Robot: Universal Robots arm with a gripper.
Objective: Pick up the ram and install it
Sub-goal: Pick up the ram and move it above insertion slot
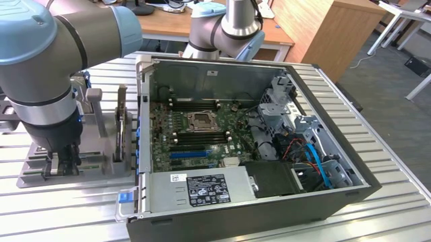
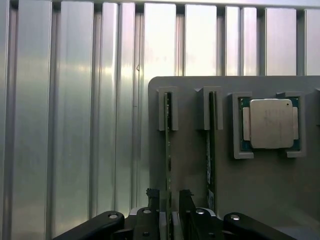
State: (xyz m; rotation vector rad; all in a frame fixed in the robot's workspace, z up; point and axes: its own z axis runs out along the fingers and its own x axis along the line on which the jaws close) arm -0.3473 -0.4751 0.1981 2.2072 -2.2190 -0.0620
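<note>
Two ram sticks stand on edge in slots of a grey holder tray (image 2: 250, 200). In the wrist view my gripper (image 2: 170, 200) straddles the end of one ram (image 2: 168, 150), a dark finger on each side with small gaps to the board, so it is open around it and not clamped. The other ram (image 2: 209, 150) stands one slot over, untouched. In the exterior view the gripper (image 1: 59, 164) is lowered into the tray (image 1: 101, 174) at the exterior view's left of the open computer case (image 1: 256, 131). The arm partly hides the sticks there.
A processor chip (image 2: 270, 123) lies in a pocket of the tray beside the sticks. An upright expansion card (image 1: 121, 126) stands in the tray between my arm and the case wall. The motherboard's memory slots (image 1: 199, 136) flank the socket. A second arm (image 1: 229, 25) stands behind the case.
</note>
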